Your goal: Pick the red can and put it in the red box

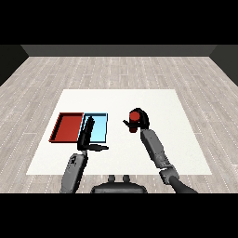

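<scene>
Much of the red can is hidden: it sits right of the frame's centre inside the right hand, whose black fingers curl round it so that only its red top and a sliver of red near its lower end show. Whether the can's base touches the white table or is raised off it cannot be made out, since the hand covers that part. No label, brand or writing can be read on the can or anywhere else. The right forearm runs down toward the lower right of the frame. At left of centre the red tray and the light blue tray lie side by side, touching along one edge, the red one further left and well apart from the can. The left hand stands in front of the seam between them, its fingers straight and pointing up the frame, thumb stretched out to the right, holding nothing; it covers part of the blue tray's left rim and near corner. The left forearm drops toward the bottom left.
</scene>
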You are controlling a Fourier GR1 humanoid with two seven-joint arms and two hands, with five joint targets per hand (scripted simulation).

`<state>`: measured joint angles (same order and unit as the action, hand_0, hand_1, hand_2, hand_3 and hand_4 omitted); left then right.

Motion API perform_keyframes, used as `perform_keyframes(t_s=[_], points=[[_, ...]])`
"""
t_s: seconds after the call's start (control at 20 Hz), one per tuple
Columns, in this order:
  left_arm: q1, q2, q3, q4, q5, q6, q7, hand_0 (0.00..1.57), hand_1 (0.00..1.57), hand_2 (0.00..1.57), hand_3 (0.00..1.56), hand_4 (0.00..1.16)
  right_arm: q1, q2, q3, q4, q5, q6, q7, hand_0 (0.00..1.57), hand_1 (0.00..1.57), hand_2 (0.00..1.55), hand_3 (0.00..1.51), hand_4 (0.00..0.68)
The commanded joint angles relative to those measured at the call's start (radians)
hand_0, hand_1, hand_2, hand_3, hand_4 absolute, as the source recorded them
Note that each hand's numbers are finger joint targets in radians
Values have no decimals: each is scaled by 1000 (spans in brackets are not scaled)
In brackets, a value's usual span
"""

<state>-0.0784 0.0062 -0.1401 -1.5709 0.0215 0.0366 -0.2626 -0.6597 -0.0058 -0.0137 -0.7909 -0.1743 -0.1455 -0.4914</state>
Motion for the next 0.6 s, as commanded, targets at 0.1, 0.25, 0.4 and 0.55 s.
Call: perform_keyframes(t_s=[0.1, 0.25, 0.4, 0.55], points=[[-73, -6, -138, 55, 36, 81, 34, 0, 0, 0, 0, 0, 167, 6, 165, -270, -46, -93, 89, 1417, 1417, 1438, 1418, 652], [-84, -6, -159, 62, 43, 108, 35, 0, 0, 0, 0, 0, 163, 6, 240, -320, -89, -156, 112, 1429, 1429, 1443, 1421, 649], [-99, -6, -179, 39, 70, 111, 72, 0, 0, 0, 0, 0, 271, 6, 273, -490, -17, -190, 171, 1425, 1425, 1443, 1423, 662], [-266, -6, -219, 148, 106, 190, 97, 0, 0, 0, 0, 0, 242, 6, 308, -403, -67, -182, 76, 1405, 1405, 1422, 1410, 640]])
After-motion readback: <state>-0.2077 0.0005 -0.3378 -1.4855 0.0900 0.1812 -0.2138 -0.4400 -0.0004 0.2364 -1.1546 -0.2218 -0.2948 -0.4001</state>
